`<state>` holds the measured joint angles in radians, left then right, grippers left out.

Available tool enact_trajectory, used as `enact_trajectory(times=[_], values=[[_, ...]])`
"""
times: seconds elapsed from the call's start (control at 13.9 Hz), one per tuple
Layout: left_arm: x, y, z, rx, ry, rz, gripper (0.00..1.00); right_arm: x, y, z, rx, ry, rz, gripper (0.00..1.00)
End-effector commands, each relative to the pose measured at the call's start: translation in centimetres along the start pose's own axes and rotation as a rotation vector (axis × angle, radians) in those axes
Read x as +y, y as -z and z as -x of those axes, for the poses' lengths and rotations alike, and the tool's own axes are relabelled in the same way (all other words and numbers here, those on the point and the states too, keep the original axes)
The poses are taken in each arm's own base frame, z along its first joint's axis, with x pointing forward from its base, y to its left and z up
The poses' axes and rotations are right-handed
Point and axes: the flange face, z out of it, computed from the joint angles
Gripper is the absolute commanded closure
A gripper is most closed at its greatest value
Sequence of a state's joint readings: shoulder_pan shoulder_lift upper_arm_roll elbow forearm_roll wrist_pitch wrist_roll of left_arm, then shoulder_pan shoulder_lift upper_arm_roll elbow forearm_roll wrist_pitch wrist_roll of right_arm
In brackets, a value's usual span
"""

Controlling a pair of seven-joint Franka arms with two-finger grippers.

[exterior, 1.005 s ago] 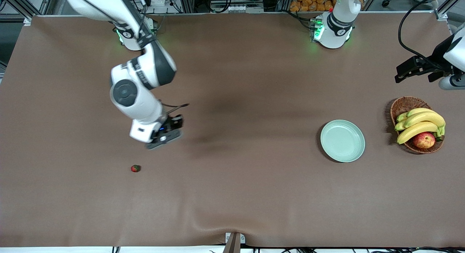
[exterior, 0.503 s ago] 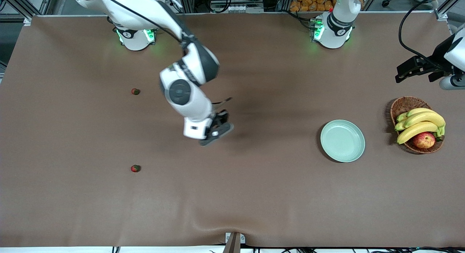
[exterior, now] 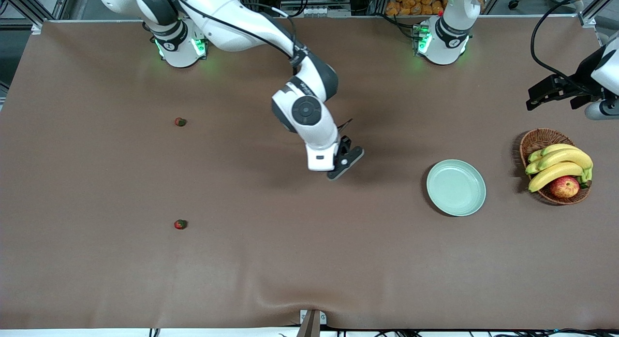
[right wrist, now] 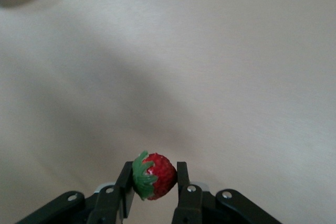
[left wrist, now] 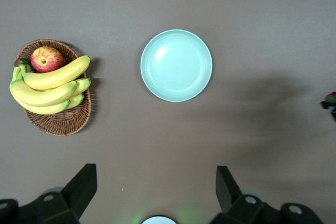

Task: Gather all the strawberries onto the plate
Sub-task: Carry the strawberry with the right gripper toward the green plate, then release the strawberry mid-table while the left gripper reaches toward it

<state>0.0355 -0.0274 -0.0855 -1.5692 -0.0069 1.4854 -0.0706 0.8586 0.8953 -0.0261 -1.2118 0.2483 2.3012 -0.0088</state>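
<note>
The right gripper [exterior: 344, 163], at the frame's centre over bare table, is closed on a strawberry [right wrist: 154, 176], red with a green cap, carrying it toward the pale green plate [exterior: 456, 187], empty at centre-right. Next it must travel over the plate and release. Two strawberries [exterior: 180, 122] [exterior: 180, 224] lie at the left. The left gripper [left wrist: 152, 192] waits, fingers spread and empty.

The right tool [exterior: 344, 159], clamped on a strawberry [right wrist: 155, 176], has been carried across the worktop [exterior: 309, 259] from the right arm's end to its middle, closer to the plate [exterior: 456, 187].
</note>
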Motion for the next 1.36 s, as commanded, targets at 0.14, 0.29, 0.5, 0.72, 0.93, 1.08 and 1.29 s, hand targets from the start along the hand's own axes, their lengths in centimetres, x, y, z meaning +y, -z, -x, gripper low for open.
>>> enact_trajectory(times=[0.14,0.29,0.5,0.72,0.93,1.08,1.29], values=[[-0.1,0.2,0.2,-0.003,0.001,-0.021,0.0,-1.9,-4.5,-0.7,0.035,0.023,-0.001,1.0],[0.0,0.1,0.2,-0.005,0.0,-0.022,0.0,-2.0,-5.3,-0.4,0.028,0.026,0.001,0.87],[-0.1,0.0,0.2,-0.007,0.001,-0.022,0.0,-2.2,-5.8,-0.1,0.021,0.073,0.046,0.0],[-0.3,0.0,0.2,-0.008,0.003,-0.022,0.0,-2.0,-5.0,-0.4,0.024,0.085,0.063,0.0],[-0.3,0.0,0.2,-0.007,0.003,-0.021,0.0,-1.2,-1.3,-1.5,0.042,0.065,0.055,0.0],[0.0,-0.1,0.2,-0.008,0.007,-0.02,0.0,2.3,1.9,-2.1,0.007,0.019,0.069,0.0],[2.8,-2.3,-1.4,-0.03,-0.006,-0.01,0.0,9.6,6.9,-1.9,-0.095,-0.072,0.09,0.0]])
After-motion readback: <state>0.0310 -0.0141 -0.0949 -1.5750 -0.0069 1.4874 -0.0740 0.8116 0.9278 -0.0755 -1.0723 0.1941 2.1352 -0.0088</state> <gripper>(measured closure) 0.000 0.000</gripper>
